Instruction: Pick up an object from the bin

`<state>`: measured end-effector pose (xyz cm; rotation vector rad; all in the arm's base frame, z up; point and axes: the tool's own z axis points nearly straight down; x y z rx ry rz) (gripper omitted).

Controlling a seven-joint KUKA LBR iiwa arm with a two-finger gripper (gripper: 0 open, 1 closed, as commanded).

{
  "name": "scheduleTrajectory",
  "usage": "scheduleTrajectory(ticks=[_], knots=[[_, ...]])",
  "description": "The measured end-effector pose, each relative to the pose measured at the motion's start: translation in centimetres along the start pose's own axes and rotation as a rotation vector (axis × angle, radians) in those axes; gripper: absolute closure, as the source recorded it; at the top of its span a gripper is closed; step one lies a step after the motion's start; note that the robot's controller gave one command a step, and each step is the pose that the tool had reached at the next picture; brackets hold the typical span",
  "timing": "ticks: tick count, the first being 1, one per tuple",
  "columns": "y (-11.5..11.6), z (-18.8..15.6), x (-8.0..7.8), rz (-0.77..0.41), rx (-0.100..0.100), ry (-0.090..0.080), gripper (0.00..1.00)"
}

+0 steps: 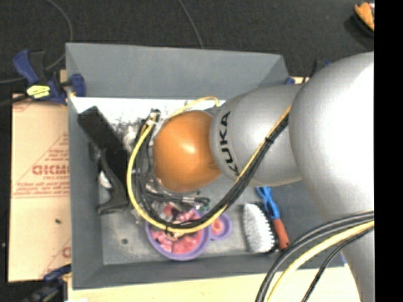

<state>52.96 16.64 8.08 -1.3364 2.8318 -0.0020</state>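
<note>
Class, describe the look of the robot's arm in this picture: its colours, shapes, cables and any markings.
The arm is made of thick, rounded, silver-grey segments. One bears the black lettering KUKA. Its wrist ends in a glossy orange dome cover. A yellow cable and thin black ones loop around the dome and run back along the arm.

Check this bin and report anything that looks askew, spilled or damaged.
Nothing looks spilled or broken. A long black object lies slantwise at the left of the bin, a white-bristled brush at the lower right, and a purple round dish by the near wall, partly under the arm's wrist. Ordinary loose clutter.
</note>
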Motion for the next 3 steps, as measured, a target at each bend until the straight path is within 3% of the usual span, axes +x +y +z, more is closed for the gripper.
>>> scheduleTrajectory(ticks=[1, 3], knots=[[0.1, -2.2, 0.1, -0.001, -0.002, 0.004, 1.00], [-0.2, -4.9, -0.2, 0.002, 0.005, -0.007, 1.00]])
